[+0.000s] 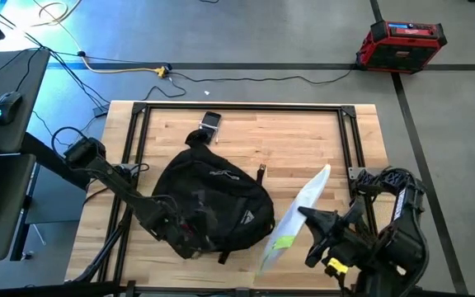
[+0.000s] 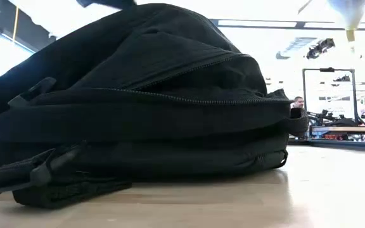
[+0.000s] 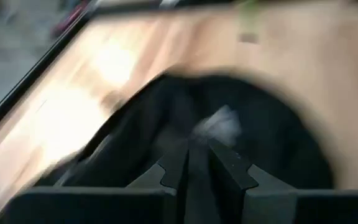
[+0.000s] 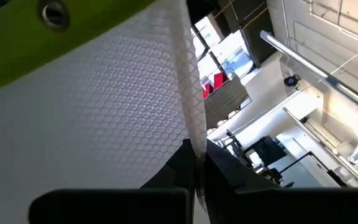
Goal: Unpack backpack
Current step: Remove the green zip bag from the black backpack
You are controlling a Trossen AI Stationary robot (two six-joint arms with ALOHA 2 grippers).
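Note:
The black backpack [image 1: 213,206] lies on its side in the middle of the table and fills the low view [image 2: 144,101]. My left gripper [image 1: 169,219] is at its left edge, its fingers close together over the black fabric [image 3: 197,152]. My right gripper [image 1: 305,216] is right of the backpack, shut on a translucent pouch [image 1: 299,216] with neon-yellow trim [image 4: 36,50]. The pouch is off the table, and one end shows high up in the low view [image 2: 348,12]. My left gripper has nothing between its nearly closed fingers, at the backpack's left side. The view is blurred. The backpack rests on the table. My right gripper pinches one long edge of the pouch [image 4: 194,140] between its two fingers, about midway along it. It comes from the table's right. The pouch is thin and flat, tilted, and lifted clear of the table.
A small phone-like object [image 1: 211,121] lies near the table's far edge and a small dark item [image 1: 261,172] beside the backpack. A black frame [image 1: 349,140] borders the tabletop. A red case [image 1: 400,43] stands on the floor. Bare wood lies at the far right [image 1: 303,140].

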